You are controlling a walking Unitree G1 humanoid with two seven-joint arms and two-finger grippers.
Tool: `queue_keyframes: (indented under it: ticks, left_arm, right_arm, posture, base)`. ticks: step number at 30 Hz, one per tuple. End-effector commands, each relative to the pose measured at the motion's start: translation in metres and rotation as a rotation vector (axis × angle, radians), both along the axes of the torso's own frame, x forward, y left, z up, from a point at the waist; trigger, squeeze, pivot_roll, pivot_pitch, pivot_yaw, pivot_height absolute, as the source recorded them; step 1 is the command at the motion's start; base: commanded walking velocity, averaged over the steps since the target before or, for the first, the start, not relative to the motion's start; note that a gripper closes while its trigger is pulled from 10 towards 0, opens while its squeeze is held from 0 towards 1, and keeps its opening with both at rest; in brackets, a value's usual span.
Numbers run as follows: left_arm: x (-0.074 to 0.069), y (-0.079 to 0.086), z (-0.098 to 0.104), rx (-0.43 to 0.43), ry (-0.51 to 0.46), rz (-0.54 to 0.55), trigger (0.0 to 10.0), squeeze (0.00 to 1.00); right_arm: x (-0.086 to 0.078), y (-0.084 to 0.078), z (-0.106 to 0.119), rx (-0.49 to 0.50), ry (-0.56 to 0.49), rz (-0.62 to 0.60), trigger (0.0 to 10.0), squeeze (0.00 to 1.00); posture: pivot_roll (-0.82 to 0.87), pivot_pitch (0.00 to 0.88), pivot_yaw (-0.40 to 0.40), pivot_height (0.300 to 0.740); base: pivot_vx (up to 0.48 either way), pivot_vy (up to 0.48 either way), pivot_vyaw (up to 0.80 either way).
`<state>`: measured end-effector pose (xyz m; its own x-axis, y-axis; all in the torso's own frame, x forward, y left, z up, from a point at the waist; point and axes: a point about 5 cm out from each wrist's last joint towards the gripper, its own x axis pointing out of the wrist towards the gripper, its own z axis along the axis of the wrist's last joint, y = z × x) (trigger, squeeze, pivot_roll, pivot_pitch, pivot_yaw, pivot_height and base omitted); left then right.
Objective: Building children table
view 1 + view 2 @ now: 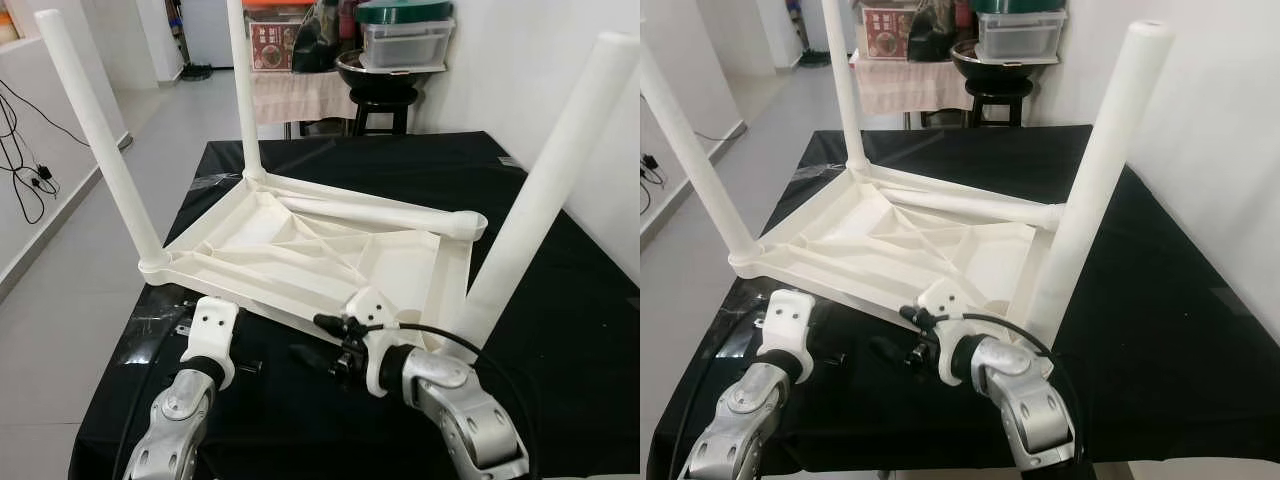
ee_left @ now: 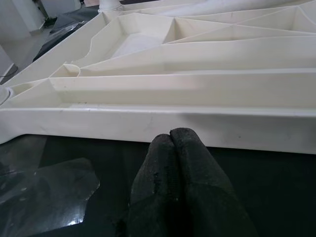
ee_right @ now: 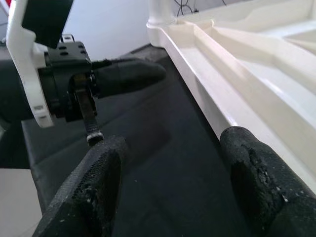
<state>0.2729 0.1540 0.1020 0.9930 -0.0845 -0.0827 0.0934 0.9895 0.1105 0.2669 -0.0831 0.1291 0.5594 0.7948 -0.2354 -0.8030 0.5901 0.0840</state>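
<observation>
Here the upturned children's table [image 1: 330,250] lies on the desk [image 1: 560,330]; left pincer [image 2: 175,148] closed, right pincer [image 3: 170,168] spread, perhaps touching its rim.

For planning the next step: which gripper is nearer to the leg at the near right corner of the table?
Right. The right gripper lies beside that leg, near its base; the left gripper sits by the tabletop's opposite near corner.

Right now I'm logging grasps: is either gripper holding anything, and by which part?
Nothing is held. The left gripper has its fingers shut on nothing beside the table top; the right gripper is open.
</observation>
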Motion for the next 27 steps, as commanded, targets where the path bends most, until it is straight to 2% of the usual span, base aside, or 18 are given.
queue_keyframes:
  ticks: [1, 6, 15, 22, 26, 27]
  left_arm:
    - [-0.001, 0.003, -0.004, 0.02, 0.019, 0.009, 10.0, 0.0]
    - [-0.001, 0.001, -0.004, 0.038, 0.009, 0.008, 10.0, 0.0]
    - [-0.002, -0.006, -0.004, 0.021, 0.015, -0.02, 10.0, 0.0]
    - [-0.002, -0.005, -0.006, 0.034, 0.024, 0.001, 10.0, 0.0]
    - [-0.003, -0.005, -0.007, 0.034, 0.025, 0.002, 10.0, 0.0]
    - [-0.003, -0.005, -0.007, 0.038, 0.028, -0.002, 10.0, 0.0]
  right_arm:
    - [-0.001, -0.001, -0.001, 0.024, -0.003, -0.01, 10.0, 0.0]
    - [0.001, -0.005, -0.001, 0.04, 0.001, -0.034, 10.0, 0.0]
    - [0.003, -0.01, -0.007, 0.009, -0.015, -0.052, 10.0, 0.0]
    - [0.011, -0.028, -0.01, 0.049, -0.02, -0.207, 10.0, 0.0]
    - [0.012, -0.03, -0.01, 0.056, -0.025, -0.225, 10.0, 0.0]
    - [0.012, -0.035, -0.013, 0.063, -0.022, -0.256, 10.0, 0.0]
  posture:
    - [-0.08, 0.0, 0.004, 0.74]
    - [-0.08, 0.0, 0.006, 0.74]
    - [-0.08, 0.0, 0.009, 0.74]
    - [-0.09, 0.0, 0.009, 0.74]
    - [-0.09, 0.0, 0.009, 0.74]
    - [-0.09, 0.0, 0.012, 0.74]
  base:
    - [0.0, 0.48, 0.0]
    - [0.0, 0.48, 0.0]
    - [0.0, 0.0, 0.0]
    - [0.0, 0.0, 0.0]
    - [0.0, 0.0, 0.0]
    - [0.0, 0.0, 0.0]
